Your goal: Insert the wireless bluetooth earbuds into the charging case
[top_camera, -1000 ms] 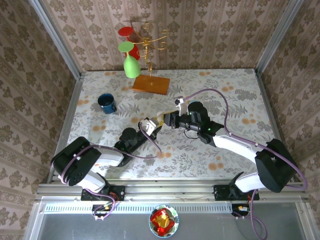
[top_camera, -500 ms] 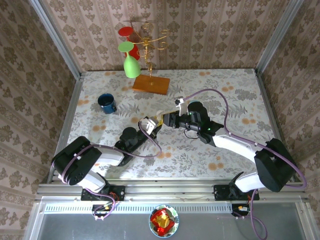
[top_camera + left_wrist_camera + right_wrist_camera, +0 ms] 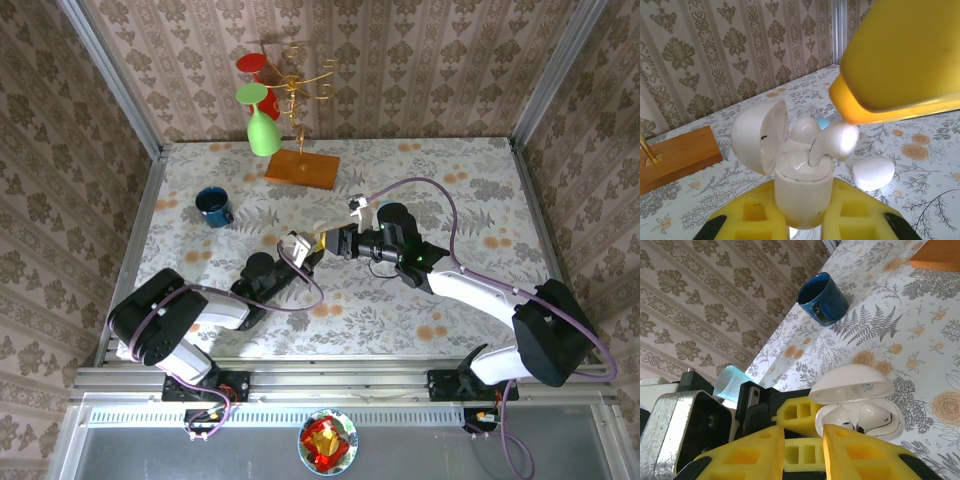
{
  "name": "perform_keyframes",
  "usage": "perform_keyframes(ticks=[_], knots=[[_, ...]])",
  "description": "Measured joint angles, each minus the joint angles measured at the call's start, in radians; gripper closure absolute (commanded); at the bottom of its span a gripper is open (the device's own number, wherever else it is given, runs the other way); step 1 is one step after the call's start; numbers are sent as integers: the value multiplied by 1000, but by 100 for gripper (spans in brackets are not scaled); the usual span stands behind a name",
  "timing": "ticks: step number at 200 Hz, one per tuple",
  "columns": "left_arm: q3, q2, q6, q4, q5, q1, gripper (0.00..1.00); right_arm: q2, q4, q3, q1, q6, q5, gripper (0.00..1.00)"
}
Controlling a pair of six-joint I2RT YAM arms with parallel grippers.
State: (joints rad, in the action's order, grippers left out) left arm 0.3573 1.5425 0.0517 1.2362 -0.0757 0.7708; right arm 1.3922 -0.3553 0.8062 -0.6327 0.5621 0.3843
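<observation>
The white charging case (image 3: 802,192) stands upright with my left gripper (image 3: 803,210) shut on its body and its lid (image 3: 760,135) hinged open to the left. Two white wireless bluetooth earbuds sit in it. One earbud (image 3: 805,131) sits deep at the back. The other earbud (image 3: 836,142) has its stem in the socket and its head sticking out. A yellow finger (image 3: 900,55) of my right gripper presses on that head from above. In the right wrist view the open case (image 3: 860,407) lies just beyond my right gripper (image 3: 805,432), which is open with nothing between its fingers.
A second white case (image 3: 873,172) lies shut on the floral tablecloth beside the held one. A blue mug (image 3: 214,206) stands at the left. At the back is a wooden-based stand (image 3: 302,167) with hanging glasses. A bowl (image 3: 328,440) sits below the table's near edge.
Both grippers have shifted only slightly and stay together over the middle of the table. The left one still holds the case.
</observation>
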Motion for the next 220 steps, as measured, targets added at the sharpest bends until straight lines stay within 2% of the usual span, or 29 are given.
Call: perform_keyframes(ticks=[85, 143, 220], knots=[[0, 0, -4, 0, -33, 0, 95, -41, 13, 0, 17, 17, -63, 68], [0, -10, -4, 1, -51, 0, 95, -29, 60, 2, 20, 0, -50, 77], [0, -14, -4, 6, -51, -1, 95, -18, 68, 3, 20, -6, -5, 79]])
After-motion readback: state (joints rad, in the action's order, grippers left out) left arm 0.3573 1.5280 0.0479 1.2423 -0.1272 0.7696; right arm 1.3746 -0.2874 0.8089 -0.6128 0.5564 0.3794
